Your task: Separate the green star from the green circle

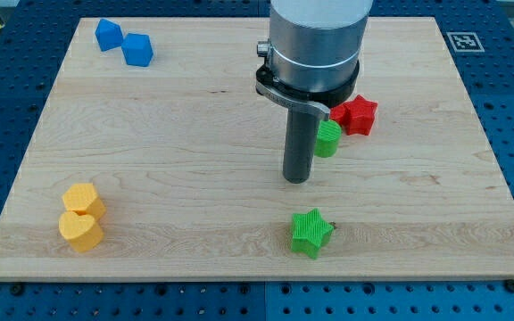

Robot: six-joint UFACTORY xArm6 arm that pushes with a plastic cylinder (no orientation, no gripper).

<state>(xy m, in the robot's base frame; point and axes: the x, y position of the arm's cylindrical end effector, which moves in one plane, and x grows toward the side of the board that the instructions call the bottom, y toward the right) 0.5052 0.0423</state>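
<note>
Since the green star (311,232) sits closest to the view's bottom edge, that's where I'd start looking: it's alone down there on the wooden board (194,134), with bare wood all round it. Off to the view's left the two yellow blocks (81,217) are touching each other, well out of the way. No claw on this rig, so nothing opens or grips; it's just a rod, and my tip (297,179) rests on the board between the star and the green circle (327,139), just beside the circle on its lower left.

The circle is partly hidden behind the rod, and the red star (355,114) sits just past it, near enough that I can't tell if they touch. Honestly the two greens already look well apart. If more gap is wanted, I'd nudge the circle slowly toward the view's top right, watching it doesn't shove the red star along. The two blue blocks (123,42) at the far top left don't matter.
</note>
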